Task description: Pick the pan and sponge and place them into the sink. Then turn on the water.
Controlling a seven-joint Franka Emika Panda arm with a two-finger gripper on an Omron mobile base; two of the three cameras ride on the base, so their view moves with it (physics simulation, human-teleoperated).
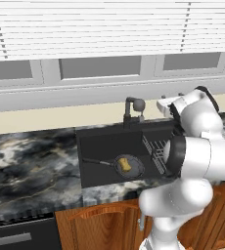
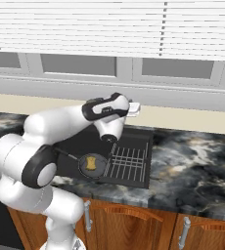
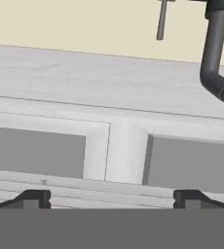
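The dark pan (image 1: 137,169) (image 2: 100,169) lies inside the black sink (image 1: 100,144) (image 2: 84,140), its thin handle pointing left. The yellow sponge (image 1: 125,164) (image 2: 90,163) rests in the pan. My gripper (image 1: 166,104) (image 2: 134,108) (image 3: 111,199) hangs above the sink's back right corner, right of the black faucet (image 1: 133,111) (image 3: 214,53). It faces the wall under the window. The jaws stand wide open with nothing between them. The water is out of view.
A wire dish rack (image 1: 156,149) (image 2: 129,161) fills the right part of the sink. Dark marble counter (image 1: 31,156) (image 2: 197,161) runs on both sides. A small grey lever (image 3: 161,22) stands beside the faucet. Wooden cabinet doors sit below.
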